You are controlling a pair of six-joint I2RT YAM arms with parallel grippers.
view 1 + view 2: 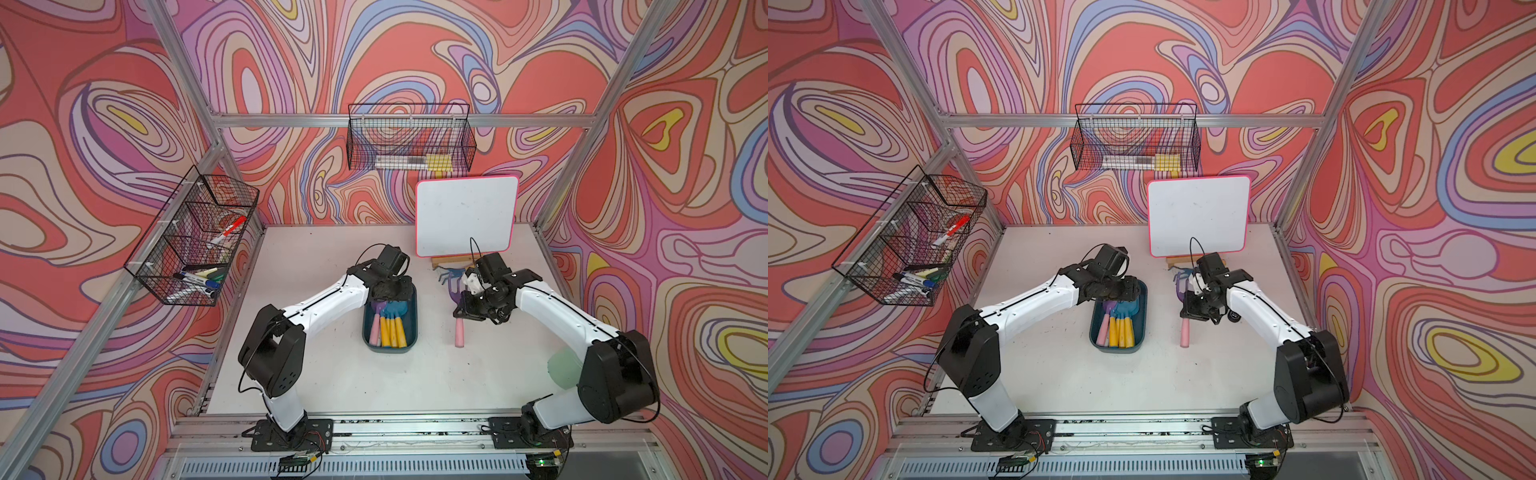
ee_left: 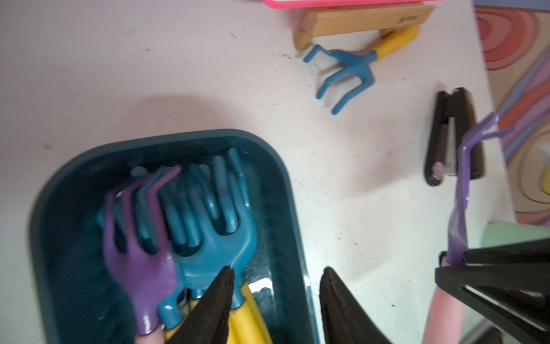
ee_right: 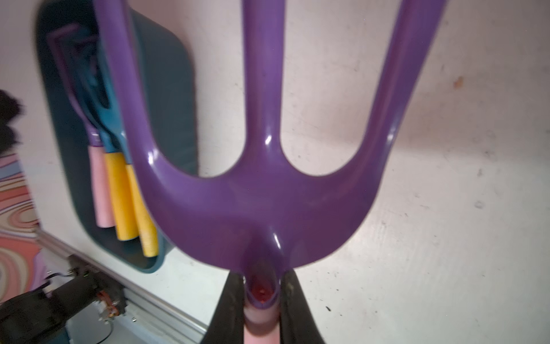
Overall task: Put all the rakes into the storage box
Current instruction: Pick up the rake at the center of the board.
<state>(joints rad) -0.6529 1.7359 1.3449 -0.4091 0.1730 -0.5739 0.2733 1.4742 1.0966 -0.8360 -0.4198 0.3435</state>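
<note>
Right of the storage box (image 1: 388,348), apart from it, purple rake (image 3: 262,202) was held | right gripper (image 3: 262,297) clamped its neck | left gripper (image 2: 278,269) stood part-open, empty | rake seemed light, stiff, slick; 3 tines; neck suited the grip

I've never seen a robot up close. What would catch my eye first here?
The swirling pink and purple walls all round. Then the right gripper, clamped on the neck of a purple rake, beside the storage box mid-table, which holds several rakes under the open left gripper.
</note>
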